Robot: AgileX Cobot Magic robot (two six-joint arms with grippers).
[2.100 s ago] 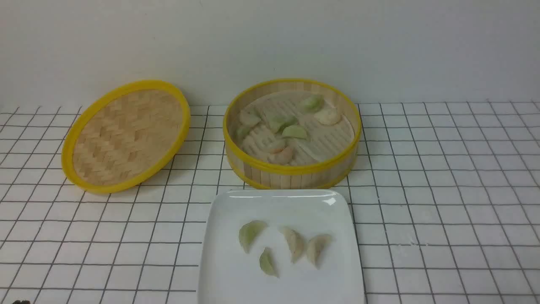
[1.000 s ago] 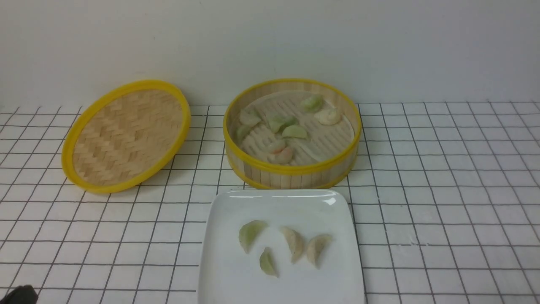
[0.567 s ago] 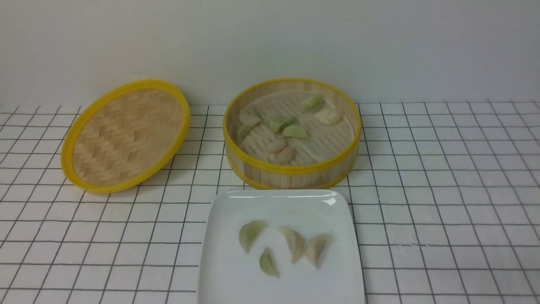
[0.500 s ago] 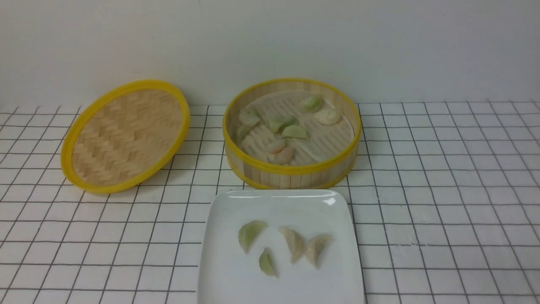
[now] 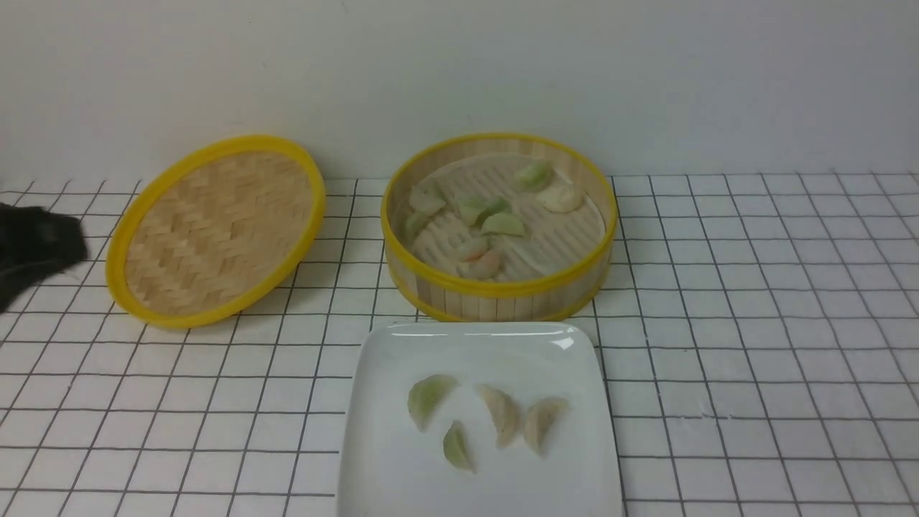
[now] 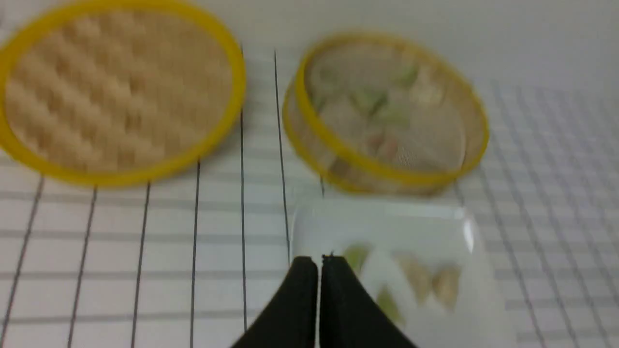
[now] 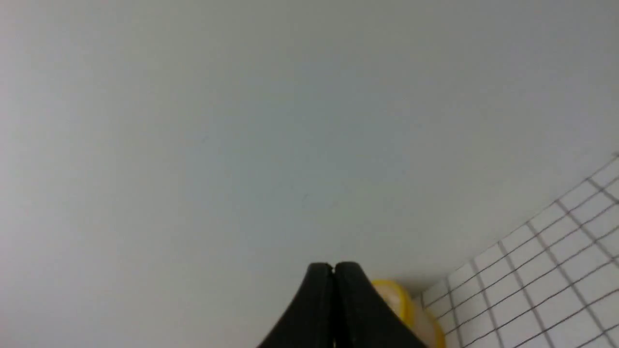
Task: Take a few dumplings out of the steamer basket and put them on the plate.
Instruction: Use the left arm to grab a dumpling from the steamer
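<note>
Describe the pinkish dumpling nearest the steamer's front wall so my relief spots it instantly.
Find the round yellow-rimmed steamer basket behind the white plate. Just inside its near wall lies the target dumpling, with a second pink dumpling behind it. It is the pinkish-orange one closest to the plate; the rest are green or cream.

No writing can be read anywhere.
The steamer basket (image 5: pixel 499 289), the plate (image 5: pixel 474 350), the woven lid (image 5: pixel 215 230) at ten o'clock from the plate, and the table (image 5: pixel 754 323) with its plain grid lines show no letter, number, label or brand mark that can be read. The left wrist view is too blurred to tell more.
</note>
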